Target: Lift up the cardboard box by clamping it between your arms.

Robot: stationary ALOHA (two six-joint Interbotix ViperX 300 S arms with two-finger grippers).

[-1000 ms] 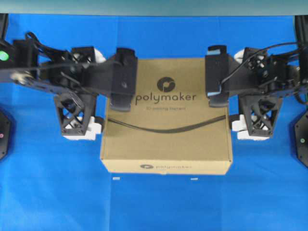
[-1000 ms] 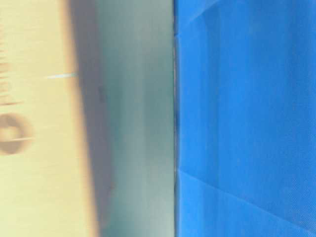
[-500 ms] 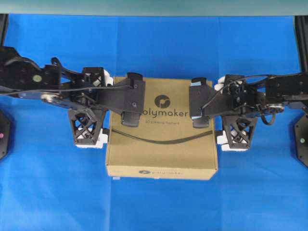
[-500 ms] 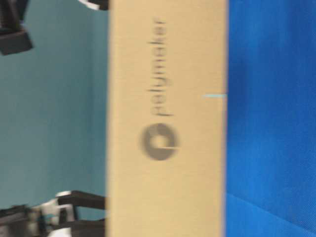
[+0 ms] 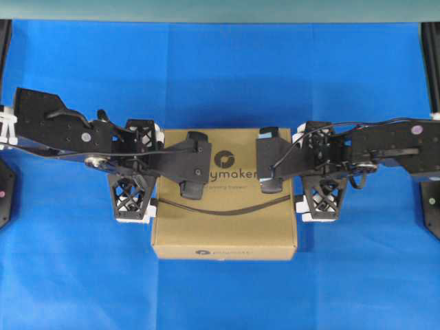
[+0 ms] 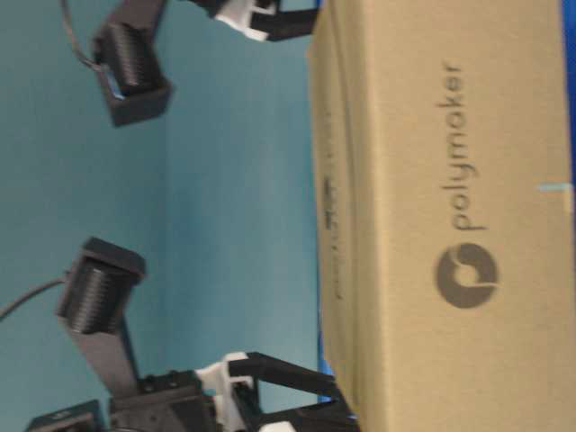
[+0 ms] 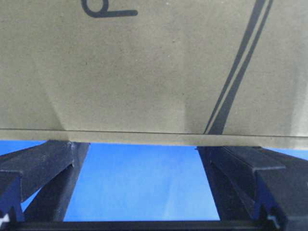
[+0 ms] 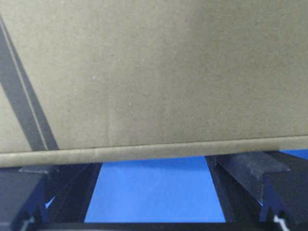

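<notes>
Flat square brown cardboard box (image 5: 227, 223) at frame centre of the overhead view, held up above blue cloth-covered table (image 5: 227, 75); edges parallel to the frame, logo reading left to right, no evident long axis. Left black lattice gripper (image 5: 130, 198) against left box side, right black lattice gripper (image 5: 322, 198) against right side; both pressed in, holding the box between them. Black wrist camera housings overhanging box top.

Robot lab bench: blue cloth (image 5: 220, 75) covers the tabletop, teal wall (image 6: 234, 225) behind it, two black arms (image 5: 69, 130) mounted either side of the cloth, cameras on wrists.
</notes>
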